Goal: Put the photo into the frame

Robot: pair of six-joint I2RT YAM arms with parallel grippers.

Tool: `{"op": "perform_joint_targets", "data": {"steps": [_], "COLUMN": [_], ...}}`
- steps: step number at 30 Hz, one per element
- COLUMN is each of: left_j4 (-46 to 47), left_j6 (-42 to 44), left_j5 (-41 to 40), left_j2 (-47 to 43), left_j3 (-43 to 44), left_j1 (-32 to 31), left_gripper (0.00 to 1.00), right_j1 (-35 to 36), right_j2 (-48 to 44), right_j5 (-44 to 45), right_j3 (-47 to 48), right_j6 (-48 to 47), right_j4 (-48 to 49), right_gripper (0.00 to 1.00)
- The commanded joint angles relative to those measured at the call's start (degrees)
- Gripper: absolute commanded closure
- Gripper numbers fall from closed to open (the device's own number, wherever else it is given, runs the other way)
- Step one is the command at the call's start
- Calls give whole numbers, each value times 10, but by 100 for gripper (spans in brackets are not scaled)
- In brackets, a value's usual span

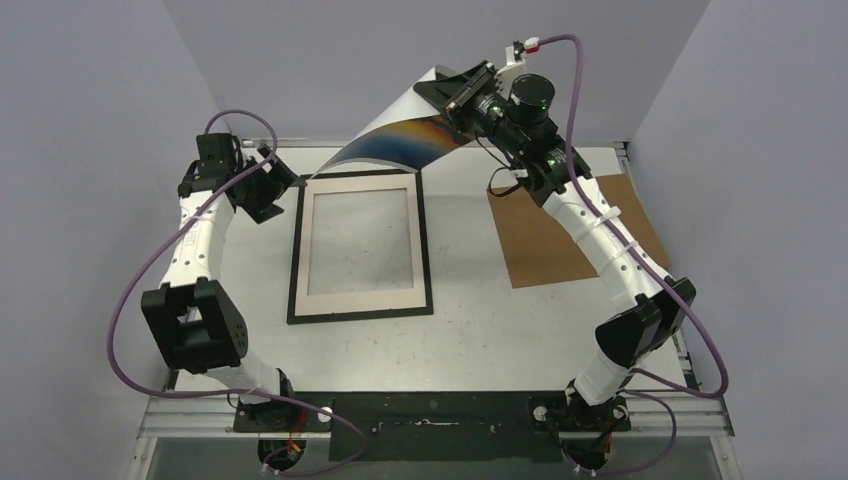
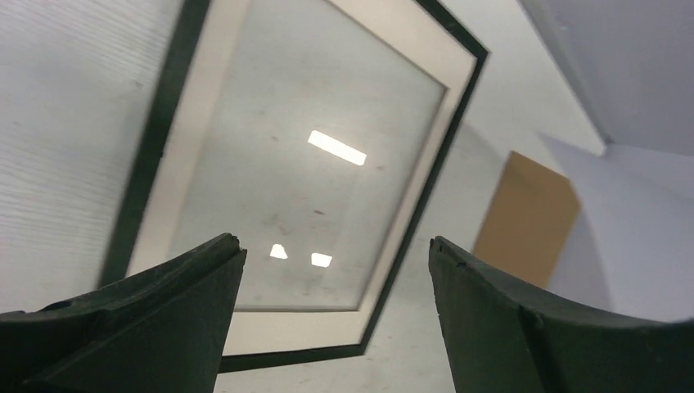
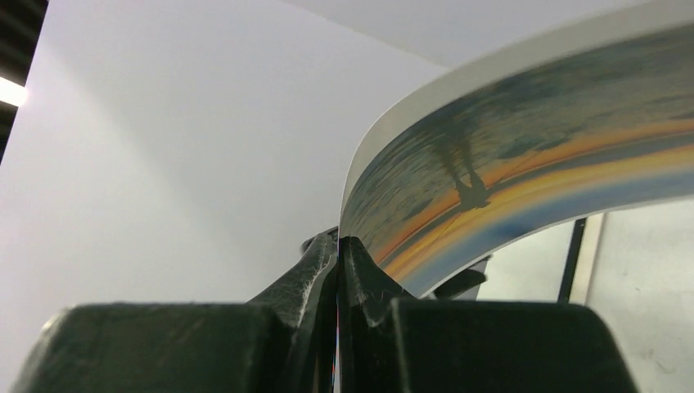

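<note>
The black frame (image 1: 293, 262) lies flat on the table with a cream mat (image 1: 303, 240) inside it; it also shows in the left wrist view (image 2: 446, 155). My right gripper (image 1: 458, 98) is shut on one edge of the photo (image 1: 400, 140) and holds it in the air behind the frame's far edge. The photo curves down, its lower edge near the frame's far side. In the right wrist view the print (image 3: 524, 180) bends away from the pinched fingers. My left gripper (image 1: 285, 180) is open and empty at the frame's far left corner.
A brown cardboard backing (image 1: 545, 235) lies flat on the table right of the frame, under my right arm; it also shows in the left wrist view (image 2: 528, 221). Grey walls close in the back and both sides.
</note>
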Motion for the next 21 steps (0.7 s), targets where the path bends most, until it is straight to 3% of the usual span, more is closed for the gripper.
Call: {"op": "perform_joint_targets", "data": {"steps": [1, 8, 14, 21], "left_j4": [-19, -20, 10, 60], "left_j6": [143, 216, 245, 239], "left_j5": [-26, -97, -50, 68], "left_j2": [79, 216, 280, 367], "left_j3": [37, 95, 134, 169], "left_j1": [16, 28, 47, 52], "left_gripper": [18, 18, 18, 19], "right_j1": [24, 36, 40, 42], "right_j2": [9, 43, 65, 89], "right_j5": [-73, -107, -117, -129], "right_j3": [33, 56, 69, 88], "right_j6": [-8, 28, 31, 31], "right_j4": [124, 186, 191, 200], "right_gripper": [100, 100, 100, 100]}}
